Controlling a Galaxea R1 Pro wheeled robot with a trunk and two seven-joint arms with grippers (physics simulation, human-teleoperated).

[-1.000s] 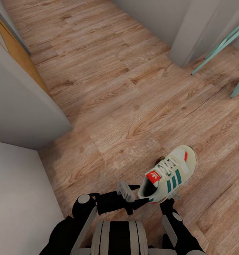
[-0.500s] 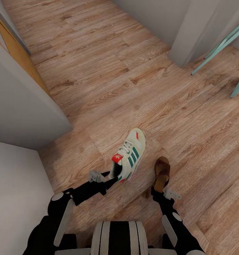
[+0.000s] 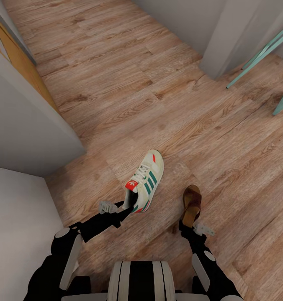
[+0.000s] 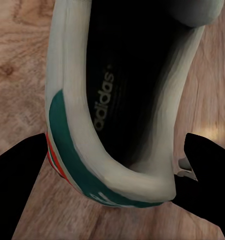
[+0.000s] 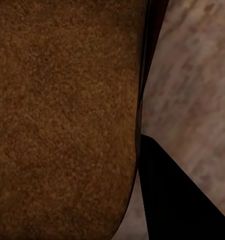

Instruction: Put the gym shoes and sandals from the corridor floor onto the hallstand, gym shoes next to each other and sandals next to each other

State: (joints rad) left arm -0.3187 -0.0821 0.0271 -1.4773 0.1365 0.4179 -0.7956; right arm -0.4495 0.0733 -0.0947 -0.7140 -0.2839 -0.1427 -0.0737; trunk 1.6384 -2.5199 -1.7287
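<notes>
Overhead, the left gripper [image 3: 125, 207] had its jaws clenched on the heel of a gym shoe [image 3: 145, 180], cream with green stripes and a red tongue mark; its long axis ran away from the robot, toe tipped slightly rightward, above the wood-grain floor [image 3: 129, 92]. Beside it, the right gripper [image 3: 191, 225] grasped a brown sandal [image 3: 191, 203], standing lengthwise with its rough tan footbed [image 5: 62, 115] close to the wrist camera. Grey walls [image 3: 24, 125] flanked the corridor; teal chair legs [image 3: 263, 50] were cut off at the edge.
</notes>
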